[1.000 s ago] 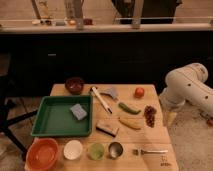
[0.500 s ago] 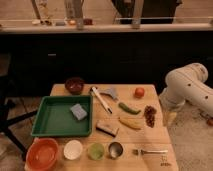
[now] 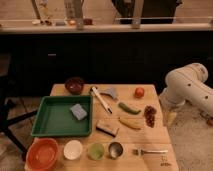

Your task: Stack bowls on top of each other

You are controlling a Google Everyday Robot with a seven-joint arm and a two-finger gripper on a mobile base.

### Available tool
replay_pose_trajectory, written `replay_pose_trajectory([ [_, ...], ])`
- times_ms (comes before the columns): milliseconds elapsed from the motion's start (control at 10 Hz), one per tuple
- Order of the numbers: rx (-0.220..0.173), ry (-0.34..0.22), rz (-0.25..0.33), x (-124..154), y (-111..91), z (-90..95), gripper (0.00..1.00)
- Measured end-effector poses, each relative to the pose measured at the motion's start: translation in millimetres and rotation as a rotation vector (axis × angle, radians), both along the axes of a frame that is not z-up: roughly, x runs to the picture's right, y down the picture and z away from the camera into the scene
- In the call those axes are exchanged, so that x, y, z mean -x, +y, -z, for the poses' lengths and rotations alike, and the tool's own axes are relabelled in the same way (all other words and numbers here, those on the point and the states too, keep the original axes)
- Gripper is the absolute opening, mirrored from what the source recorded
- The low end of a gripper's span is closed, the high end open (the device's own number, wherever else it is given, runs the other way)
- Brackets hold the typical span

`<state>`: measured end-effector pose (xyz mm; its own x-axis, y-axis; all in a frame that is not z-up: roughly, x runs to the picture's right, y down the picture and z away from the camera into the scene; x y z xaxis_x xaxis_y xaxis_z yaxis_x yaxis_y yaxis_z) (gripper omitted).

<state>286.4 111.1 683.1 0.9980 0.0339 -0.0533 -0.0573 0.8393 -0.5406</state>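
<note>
The small dark maroon-brown bowl (image 3: 74, 85) stands at the far left of the wooden table (image 3: 150, 135), behind the green tray. The wide, shallow orange-red bowl (image 3: 43, 153) sits at the table's near left corner. The two bowls are far apart and both look empty. My white arm (image 3: 187, 90) hangs off the right side of the table. The gripper (image 3: 171, 119) points down beside the table's right edge, level with the grapes, far from both bowls and holding nothing that I can see.
A green tray (image 3: 47, 127) holds a grey sponge (image 3: 78, 111). Along the front edge stand a white bowl (image 3: 73, 149), a pale green cup (image 3: 96, 150), a metal cup (image 3: 115, 149) and a fork (image 3: 150, 151). A tomato (image 3: 139, 92), grapes (image 3: 150, 115), a banana (image 3: 130, 123) and a knife (image 3: 101, 99) lie mid-table.
</note>
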Motion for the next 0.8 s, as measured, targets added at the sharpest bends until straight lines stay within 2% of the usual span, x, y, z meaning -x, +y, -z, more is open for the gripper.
replay_pose_trajectory([
  [600,0.000,0.000,0.000,-0.1,0.0,0.0,0.80],
  [800,-0.010,-0.030,0.014,1.6,-1.9,0.2,0.80],
])
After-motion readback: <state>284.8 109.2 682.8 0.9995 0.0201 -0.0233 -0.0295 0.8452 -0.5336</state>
